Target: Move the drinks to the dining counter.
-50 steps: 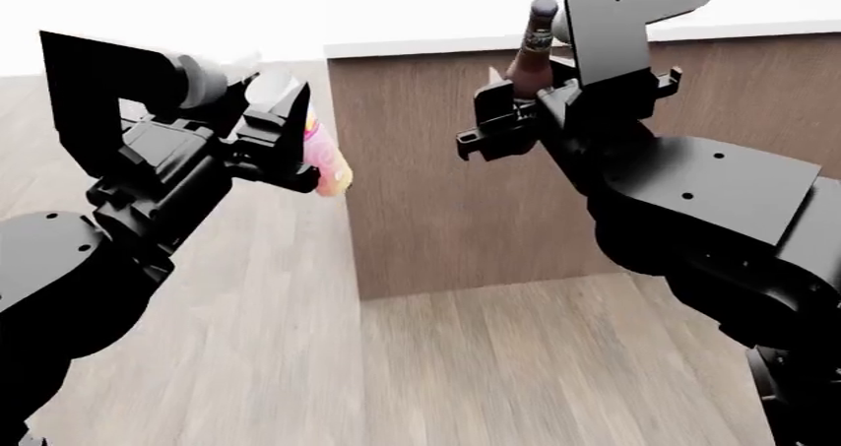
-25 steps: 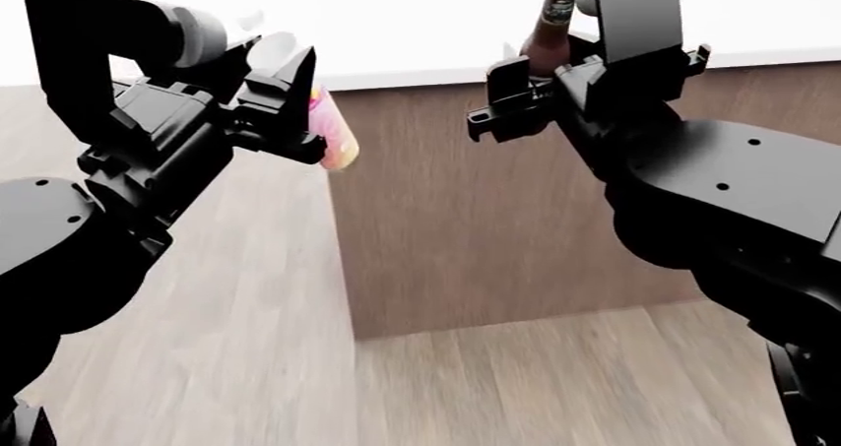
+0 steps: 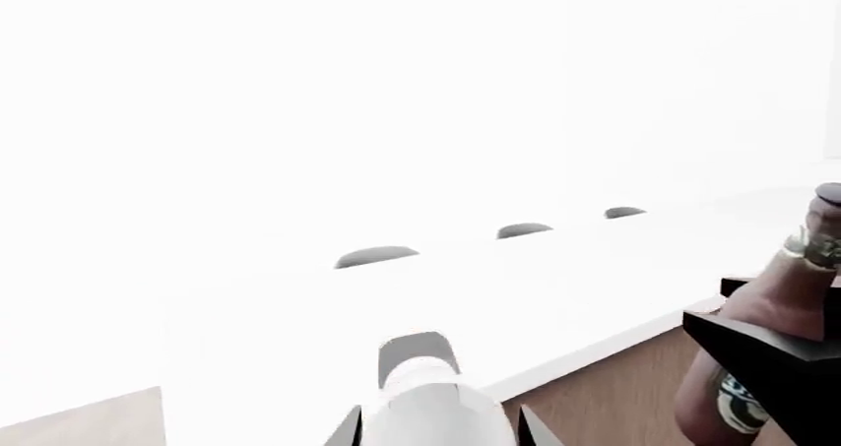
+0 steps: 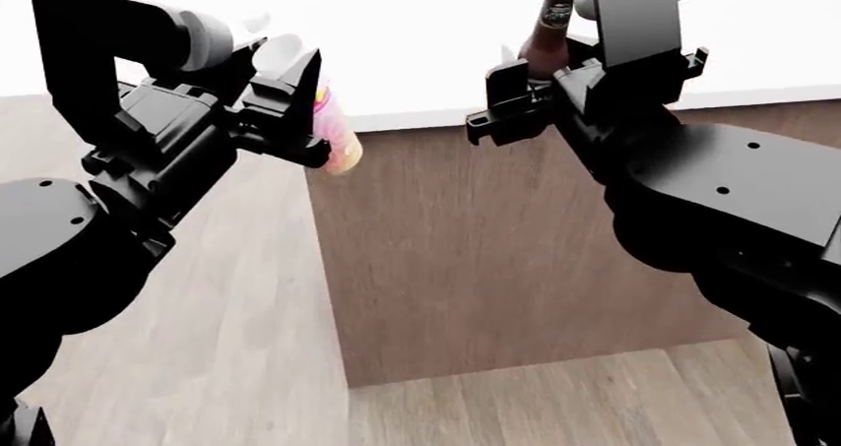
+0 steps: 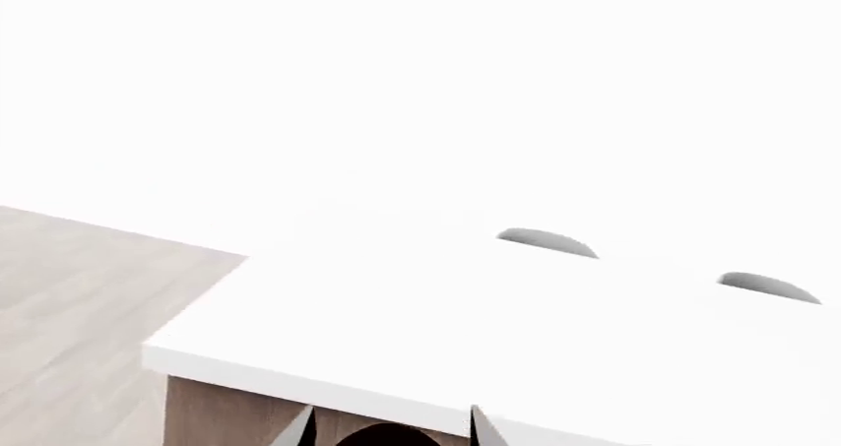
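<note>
At the tabletop (image 4: 394, 32) edge | left hand (image 4: 283, 111) clenches pink-and-yellow bottle (image 4: 331, 131) | right hand (image 4: 526, 96) clenches beer bottle (image 4: 546, 32) | left wrist view alone shows its label.

a pale grey-brown wood-plank floor (image 4: 236, 367) fills the head view from seven to nine o'clock and runs along the bottom edge. three small grey rounded shapes (image 3: 377, 257) show at the white surface's far side, their nature unclear.
</note>
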Motion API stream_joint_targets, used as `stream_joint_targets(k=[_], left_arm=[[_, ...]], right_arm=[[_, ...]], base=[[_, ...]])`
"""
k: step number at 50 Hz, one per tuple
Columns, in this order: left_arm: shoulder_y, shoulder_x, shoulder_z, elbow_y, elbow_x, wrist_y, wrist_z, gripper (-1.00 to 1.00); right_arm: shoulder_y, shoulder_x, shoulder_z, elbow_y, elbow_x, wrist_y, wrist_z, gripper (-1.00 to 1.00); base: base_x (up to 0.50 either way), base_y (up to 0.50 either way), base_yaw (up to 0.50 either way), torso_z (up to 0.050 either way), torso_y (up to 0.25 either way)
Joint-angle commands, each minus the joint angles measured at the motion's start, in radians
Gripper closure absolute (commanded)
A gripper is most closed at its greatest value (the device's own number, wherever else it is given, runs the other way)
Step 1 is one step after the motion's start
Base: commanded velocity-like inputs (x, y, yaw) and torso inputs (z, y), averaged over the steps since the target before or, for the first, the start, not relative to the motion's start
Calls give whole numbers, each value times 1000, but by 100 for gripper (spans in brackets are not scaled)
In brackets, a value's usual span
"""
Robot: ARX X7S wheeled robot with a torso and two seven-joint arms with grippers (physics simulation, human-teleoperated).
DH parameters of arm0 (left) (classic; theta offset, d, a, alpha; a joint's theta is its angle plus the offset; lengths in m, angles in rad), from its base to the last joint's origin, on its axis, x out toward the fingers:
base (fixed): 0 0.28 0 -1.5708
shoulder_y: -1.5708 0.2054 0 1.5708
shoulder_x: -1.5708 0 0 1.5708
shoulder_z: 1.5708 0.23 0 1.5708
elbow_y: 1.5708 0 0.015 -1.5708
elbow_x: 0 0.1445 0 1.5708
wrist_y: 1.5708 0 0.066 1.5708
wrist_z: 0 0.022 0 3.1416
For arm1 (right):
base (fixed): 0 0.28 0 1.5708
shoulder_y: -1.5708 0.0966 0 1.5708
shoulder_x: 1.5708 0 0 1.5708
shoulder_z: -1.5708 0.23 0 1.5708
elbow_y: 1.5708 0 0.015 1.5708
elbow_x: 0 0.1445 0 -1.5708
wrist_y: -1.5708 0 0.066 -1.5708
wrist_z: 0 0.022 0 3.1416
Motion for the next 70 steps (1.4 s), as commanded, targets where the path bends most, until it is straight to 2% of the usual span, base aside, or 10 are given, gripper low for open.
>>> stream_joint_targets(k=[1,47,55,66,70], left_arm=[[-10,-5,-9,8,-6,2,-12,100],[-6,-15,3,9,-19,15,-22,100],[0,-15,6,10,-18,22,-21,100],[0,-19,9,9,-20,24,-23,100],[-9,-17,16,3,-18,23,-21,100]], right_arm=[[-2,4,2,-5,-12,1,-2,100],[-21,16,3,-14,3,-5,10,100],[-21,17,9,-17,23,6,19,100],[-29,18,9,-19,17,-12,9,100],[-30,20,5,-21,13,-17,3,100]], base=[[-495,69,0,0,0],[-495,69,0,0,2],[0,0,0,0,1],[-483,67,0,1,2],[0,0,0,0,3]])
